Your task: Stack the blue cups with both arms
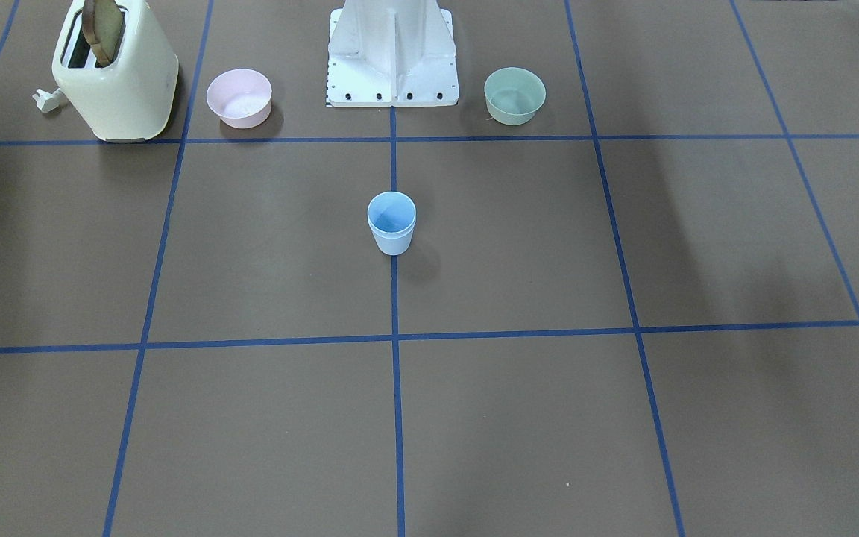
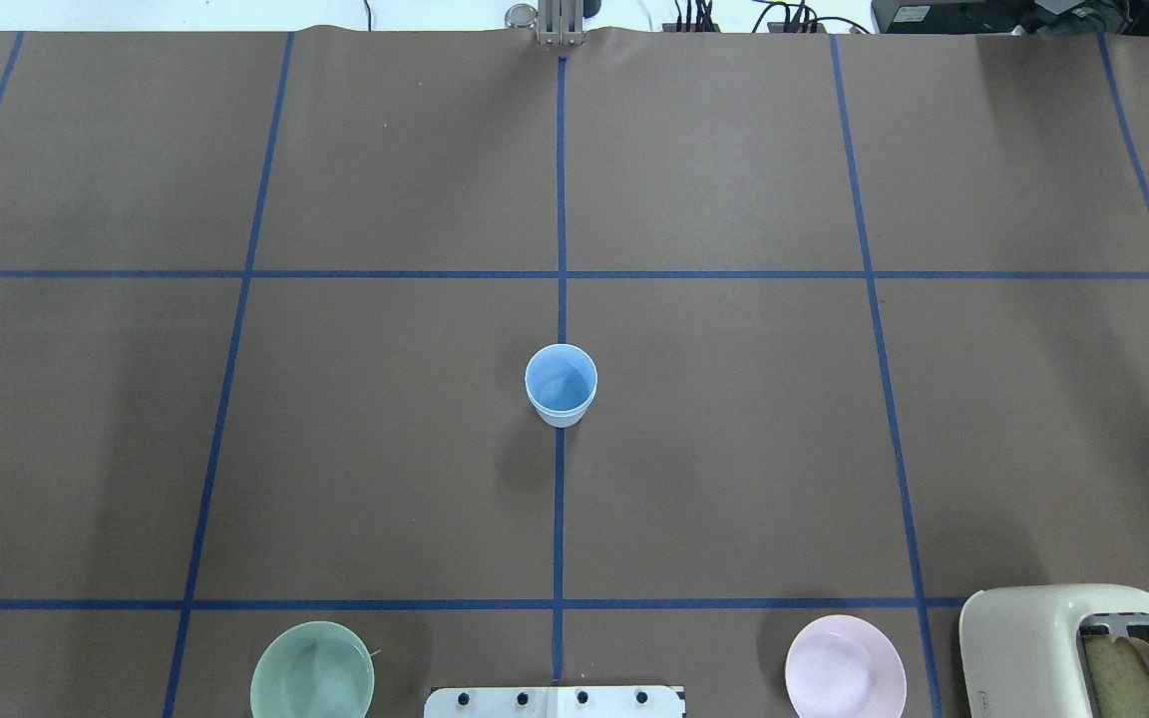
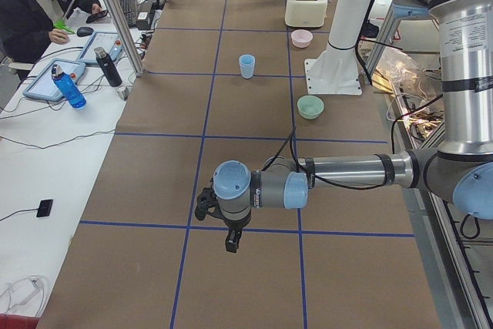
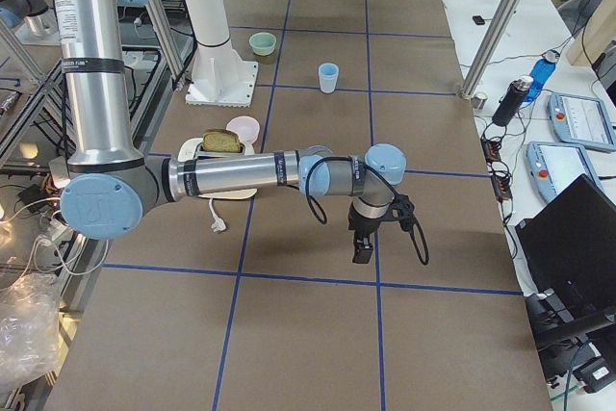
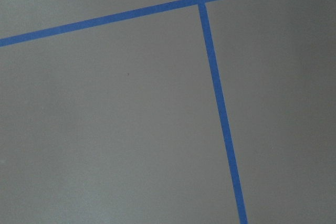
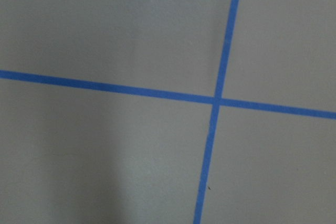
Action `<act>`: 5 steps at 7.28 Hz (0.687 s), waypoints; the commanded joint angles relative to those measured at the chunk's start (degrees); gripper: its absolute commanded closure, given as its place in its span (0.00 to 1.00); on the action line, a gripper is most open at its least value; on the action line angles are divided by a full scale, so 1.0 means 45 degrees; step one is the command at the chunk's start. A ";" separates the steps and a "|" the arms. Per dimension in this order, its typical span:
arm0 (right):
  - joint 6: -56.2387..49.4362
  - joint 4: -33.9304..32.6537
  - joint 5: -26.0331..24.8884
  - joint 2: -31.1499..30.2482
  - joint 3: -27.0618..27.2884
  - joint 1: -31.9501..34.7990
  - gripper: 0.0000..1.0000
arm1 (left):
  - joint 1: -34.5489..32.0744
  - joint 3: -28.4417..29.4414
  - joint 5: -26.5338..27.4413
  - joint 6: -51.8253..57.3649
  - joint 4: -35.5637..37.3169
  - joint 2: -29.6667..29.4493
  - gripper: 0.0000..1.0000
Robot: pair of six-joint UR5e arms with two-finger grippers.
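Since my wrist cameras show only brown table (image 5: 105, 129) and blue tape (image 5: 220, 103), I go by the side views. My left gripper (image 3: 229, 243) hangs over one end of the table and my right gripper (image 4: 362, 249) over the other. I see nothing in either, though I cannot tell how far the fingers are parted. The blue cup (image 2: 561, 384) stands upright, mouth up, on the tape at mid-table, well apart from both and about equally far from each (a second may sit nested inside; I cannot tell). Either arm would have to reach inward along the table.
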 commanded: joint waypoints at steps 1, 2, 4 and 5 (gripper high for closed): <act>0.0063 -0.0022 0.0007 -0.0369 -0.0039 0.0310 0.00 | 0.0000 -0.0020 -0.0001 0.0000 -0.0019 0.0001 0.02; 0.0141 -0.0002 0.0047 -0.0330 -0.0020 0.0389 0.00 | 0.0000 -0.0039 -0.0001 0.0000 -0.0019 0.0001 0.02; 0.0162 0.0017 0.0047 -0.0350 -0.0020 0.0390 0.00 | 0.0000 -0.0098 -0.0001 0.0000 -0.0039 0.0001 0.02; 0.0181 0.0017 0.0047 -0.0369 -0.0020 0.0390 0.00 | 0.0000 -0.0098 -0.0001 0.0000 -0.0039 -0.0018 0.02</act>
